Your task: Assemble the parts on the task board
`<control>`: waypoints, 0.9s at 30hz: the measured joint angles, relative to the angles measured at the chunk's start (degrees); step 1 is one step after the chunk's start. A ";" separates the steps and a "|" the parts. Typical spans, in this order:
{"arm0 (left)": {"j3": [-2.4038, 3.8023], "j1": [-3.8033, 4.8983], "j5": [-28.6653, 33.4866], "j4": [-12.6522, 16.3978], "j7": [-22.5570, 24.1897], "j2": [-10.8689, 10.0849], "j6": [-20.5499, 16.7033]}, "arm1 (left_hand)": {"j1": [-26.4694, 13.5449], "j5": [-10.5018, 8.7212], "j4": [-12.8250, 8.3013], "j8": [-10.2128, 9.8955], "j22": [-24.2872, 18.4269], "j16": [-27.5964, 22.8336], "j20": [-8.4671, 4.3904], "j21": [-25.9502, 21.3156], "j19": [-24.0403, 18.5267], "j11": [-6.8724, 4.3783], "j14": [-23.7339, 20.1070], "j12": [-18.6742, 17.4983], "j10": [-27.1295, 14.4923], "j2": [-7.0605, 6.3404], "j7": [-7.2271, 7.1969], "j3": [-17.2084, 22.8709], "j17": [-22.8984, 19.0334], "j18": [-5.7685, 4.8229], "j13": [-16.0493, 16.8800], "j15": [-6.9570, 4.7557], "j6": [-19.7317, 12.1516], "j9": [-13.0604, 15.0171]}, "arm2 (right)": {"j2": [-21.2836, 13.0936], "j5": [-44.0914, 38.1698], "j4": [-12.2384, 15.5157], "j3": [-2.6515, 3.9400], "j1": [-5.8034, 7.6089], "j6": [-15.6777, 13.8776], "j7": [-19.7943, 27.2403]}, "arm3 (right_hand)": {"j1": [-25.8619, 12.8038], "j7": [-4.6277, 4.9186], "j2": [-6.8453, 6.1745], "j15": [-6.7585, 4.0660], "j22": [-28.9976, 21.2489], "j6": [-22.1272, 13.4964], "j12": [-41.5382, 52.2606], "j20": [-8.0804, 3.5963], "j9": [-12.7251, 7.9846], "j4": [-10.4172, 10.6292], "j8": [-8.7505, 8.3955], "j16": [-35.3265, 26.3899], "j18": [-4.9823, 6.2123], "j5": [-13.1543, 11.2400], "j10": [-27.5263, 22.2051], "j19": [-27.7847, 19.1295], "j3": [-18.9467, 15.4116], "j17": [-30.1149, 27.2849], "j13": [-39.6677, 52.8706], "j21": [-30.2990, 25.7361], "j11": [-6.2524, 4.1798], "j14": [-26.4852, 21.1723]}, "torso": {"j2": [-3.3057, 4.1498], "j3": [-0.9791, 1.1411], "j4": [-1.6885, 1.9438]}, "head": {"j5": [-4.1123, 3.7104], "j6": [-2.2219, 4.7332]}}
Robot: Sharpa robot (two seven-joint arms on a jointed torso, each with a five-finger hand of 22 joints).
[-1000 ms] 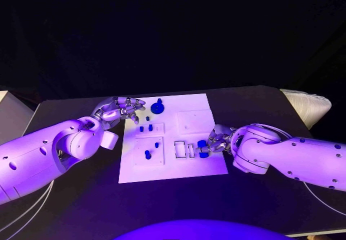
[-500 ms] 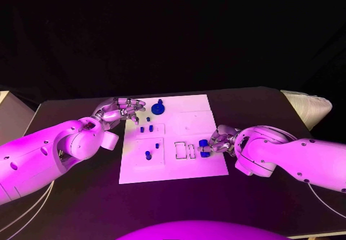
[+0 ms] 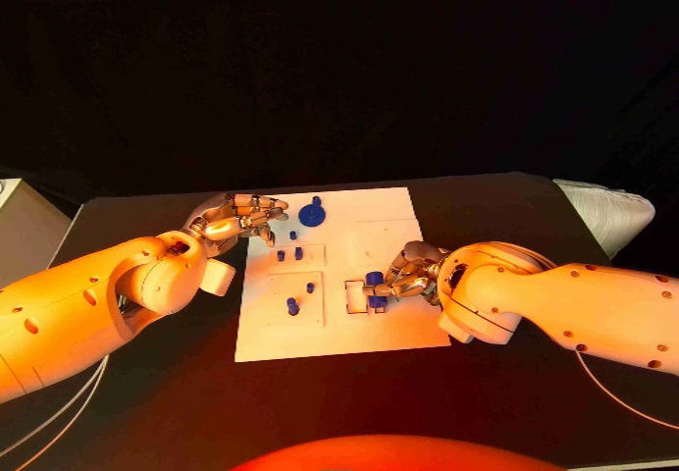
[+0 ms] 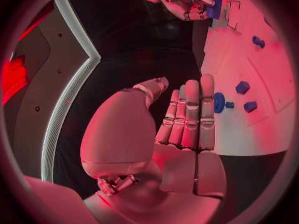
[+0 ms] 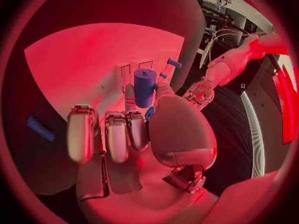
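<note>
Right hand (image 5: 134,134) pinches blue cylinder (image 5: 144,87), clearest at its wrist; left hand (image 4: 187,119) empty, fingers straight.

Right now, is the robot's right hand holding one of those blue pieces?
Yes, the right hand grips a blue cylinder between its fingers, above the white task board.

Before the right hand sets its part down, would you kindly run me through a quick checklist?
1. Right hand holds the blue cylinder: ok.
2. Cylinder stands upright in the grasp: ok in the right wrist view.
3. Cylinder lined up with the white frame slots on the task board: cannot tell.
4. Left hand at the board's far left corner, apart from the right hand: ok.
5. Left hand holds nothing: ok.
6. Blue knob part apart from the left hand's fingers: ok.
</note>
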 measured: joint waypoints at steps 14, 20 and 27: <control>-0.01 0.00 -0.01 0.03 -0.13 0.07 0.19 | 0.00 0.00 0.00 0.00 0.00 0.00 0.00 -0.23 0.00 0.00 0.00 0.00 0.00 0.00 0.00 0.00 0.00 0.00 -0.05 0.00 0.00 0.00 | 4.61 -2.84 -3.24 -0.14 -1.00 2.10 -0.12 | 0.00 0.00 0.00 0.00 -0.01 0.00 -0.22 0.00 0.00 0.00 -0.12 0.00 0.00 -0.28 0.00 0.00 -0.01 0.00 -0.01 0.00 0.01 0.00 | 0.05 0.05 -0.10 | 0.32 -0.32; 0.00 0.00 -0.02 0.03 -0.16 0.10 0.26 | 0.00 0.00 0.00 0.00 0.00 0.00 0.00 -0.23 0.00 0.00 0.00 0.00 0.00 0.00 0.00 0.00 0.00 0.00 -0.05 0.00 0.00 0.00 | 5.57 -4.04 -3.94 -0.13 -1.02 2.30 -0.12 | -0.01 0.01 -0.01 0.00 -0.02 -0.01 -0.22 0.00 0.02 0.00 -0.22 0.00 0.00 -0.39 0.00 0.00 -0.02 0.00 -0.02 0.00 0.01 0.00 | 0.04 0.05 -0.09 | 0.48 -0.39; 0.00 0.00 -0.02 0.03 -0.21 0.04 0.29 | 0.00 0.00 0.07 0.00 -0.02 0.00 0.00 -0.23 0.00 0.00 0.00 0.20 0.00 0.00 0.00 -0.08 -0.01 0.00 -0.04 0.00 0.00 0.00 | 6.12 -5.51 -4.12 -0.12 -1.03 2.34 -0.08 | -0.03 0.08 -0.03 0.01 -0.02 -0.08 -0.44 0.00 0.23 0.01 -0.35 0.00 0.00 -0.40 0.00 0.00 -0.02 -0.01 -0.02 0.00 0.01 0.00 | 0.05 0.05 -0.06 | 0.76 -0.48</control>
